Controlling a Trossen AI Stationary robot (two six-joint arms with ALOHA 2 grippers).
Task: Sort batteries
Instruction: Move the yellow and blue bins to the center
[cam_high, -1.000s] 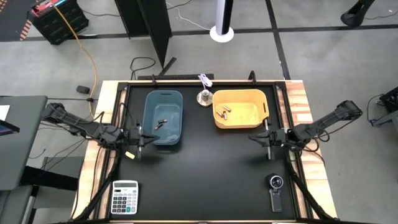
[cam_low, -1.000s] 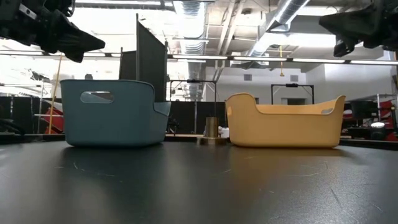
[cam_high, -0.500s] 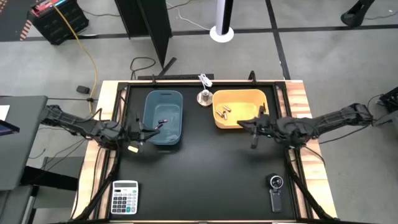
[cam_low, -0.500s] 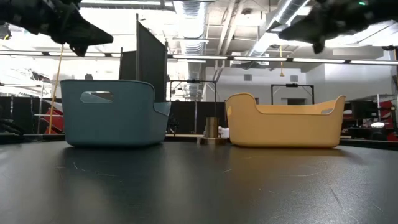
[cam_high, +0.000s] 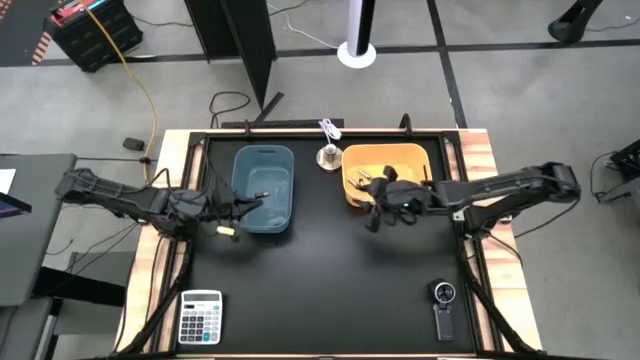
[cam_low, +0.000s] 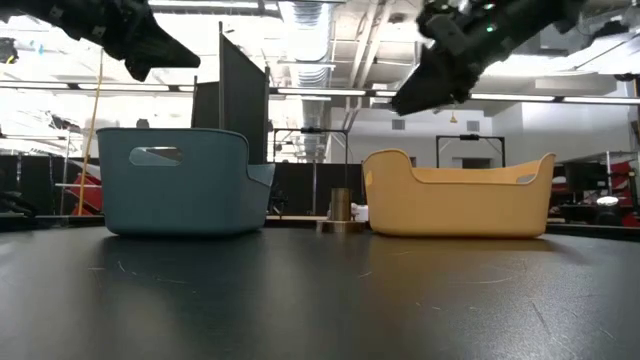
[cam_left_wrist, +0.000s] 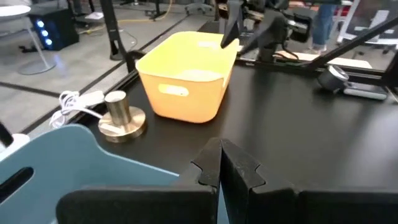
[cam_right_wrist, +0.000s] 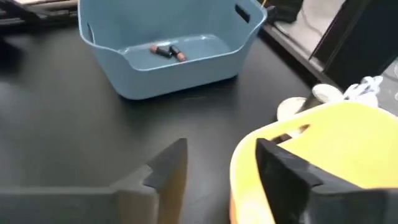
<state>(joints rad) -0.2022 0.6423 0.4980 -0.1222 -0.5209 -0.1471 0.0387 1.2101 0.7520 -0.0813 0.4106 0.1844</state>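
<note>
left end effector (cam_high: 240, 207): closed, empty, blue bin (cam_high: 263, 187) just ahead | right end effector (cam_high: 376, 212): open, above yellow bin (cam_high: 385, 176) rim | batteries (cam_right_wrist: 166, 51) in blue bin

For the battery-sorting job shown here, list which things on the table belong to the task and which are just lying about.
Belong to the job:
- blue bin
- dark batteries in the blue bin
- yellow bin
- silvery batteries in the yellow bin

Just lying about:
- calculator
- black handheld device
- metal bell with white cord
</note>
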